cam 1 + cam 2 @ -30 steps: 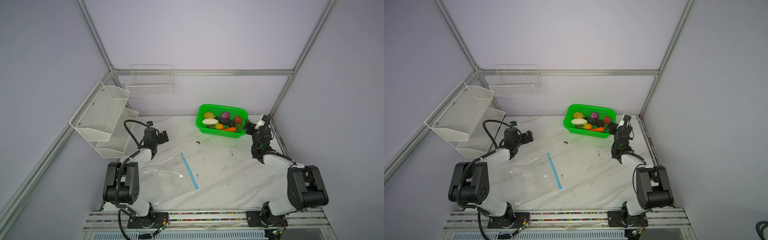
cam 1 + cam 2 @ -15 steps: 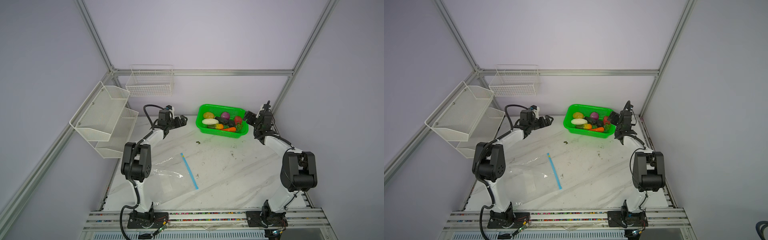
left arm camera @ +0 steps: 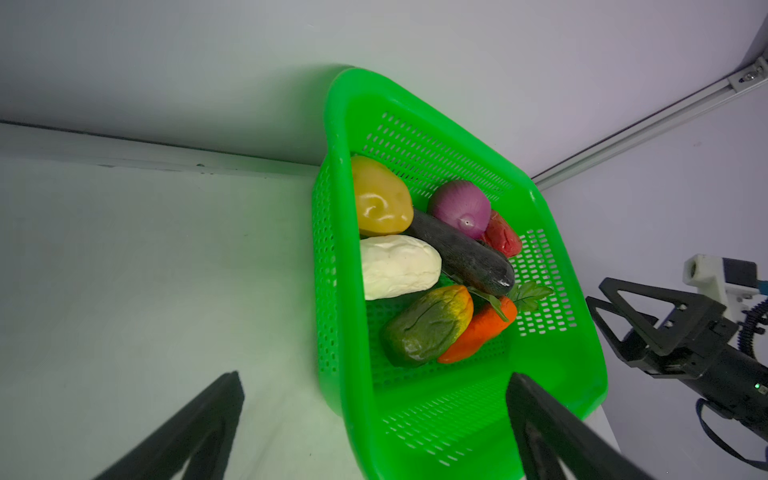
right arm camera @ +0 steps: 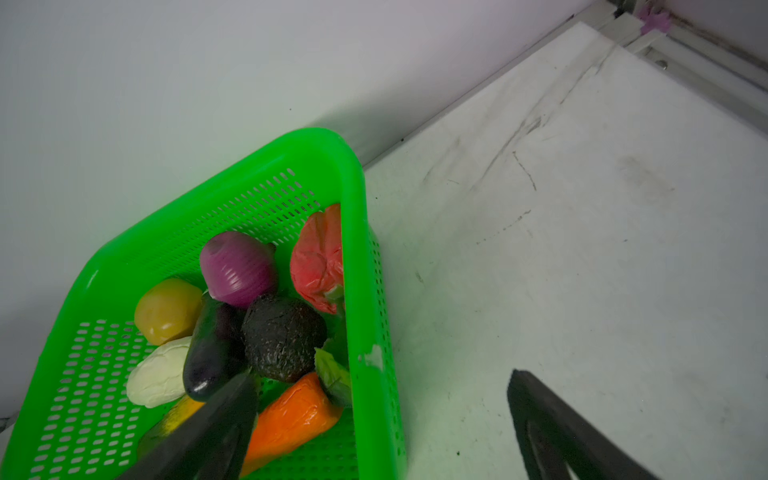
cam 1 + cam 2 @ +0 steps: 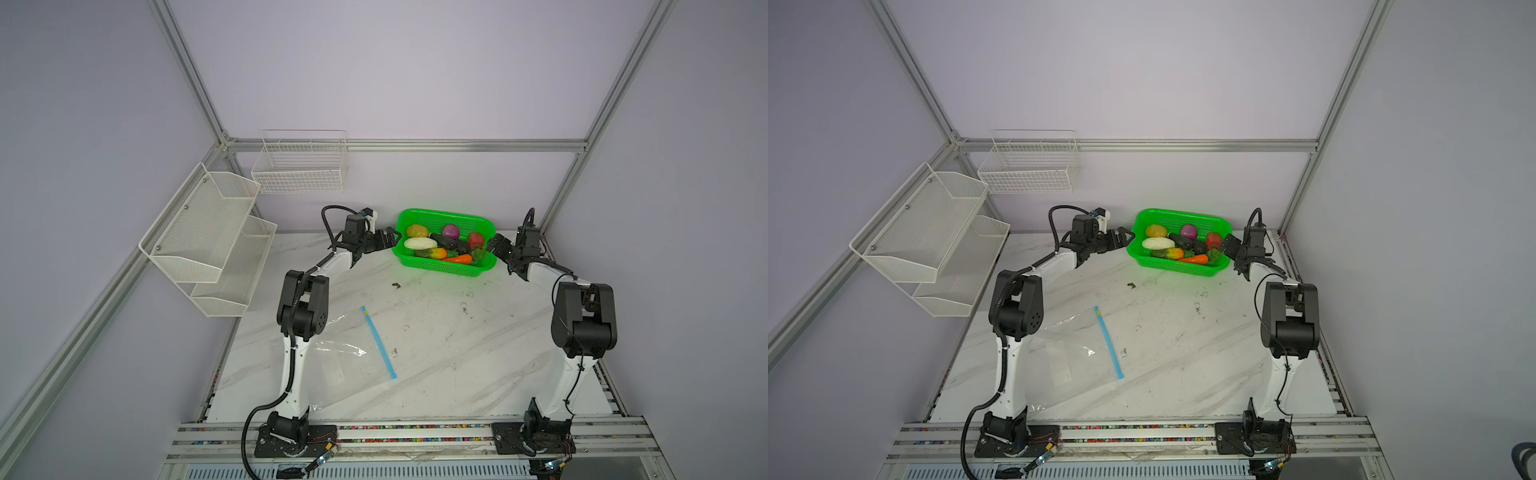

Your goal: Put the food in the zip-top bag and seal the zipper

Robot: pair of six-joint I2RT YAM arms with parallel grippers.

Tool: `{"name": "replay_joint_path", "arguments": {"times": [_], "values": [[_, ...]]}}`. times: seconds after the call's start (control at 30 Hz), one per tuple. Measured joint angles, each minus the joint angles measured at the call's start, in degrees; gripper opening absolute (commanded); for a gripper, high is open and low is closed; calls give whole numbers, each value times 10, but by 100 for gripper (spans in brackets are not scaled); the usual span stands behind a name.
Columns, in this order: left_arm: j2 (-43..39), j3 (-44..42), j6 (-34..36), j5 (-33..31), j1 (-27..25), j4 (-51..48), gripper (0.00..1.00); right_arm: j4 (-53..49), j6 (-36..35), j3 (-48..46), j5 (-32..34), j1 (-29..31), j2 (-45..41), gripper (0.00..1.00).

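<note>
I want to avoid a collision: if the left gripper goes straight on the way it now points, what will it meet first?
Probably the green basket: its near corner lies between the fingers of the open left gripper, close ahead. Whether they clear the rim is unclear.

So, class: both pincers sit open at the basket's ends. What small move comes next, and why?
Probably close the left pincer and right pincer on the green basket: each stands open astride an end wall, all the food lies inside, and the zip-top bag lies apart.
</note>
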Motion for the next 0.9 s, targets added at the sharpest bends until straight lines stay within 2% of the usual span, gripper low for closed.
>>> {"name": "replay_joint_path", "arguments": {"times": [0.43,0.9], "values": [[44,40,-8,38,-23,6,100,-1,2,4,-69,2,12,97],[48,40,-14,66,-25,16,95,5,-3,23,-99,6,33,97]]}}
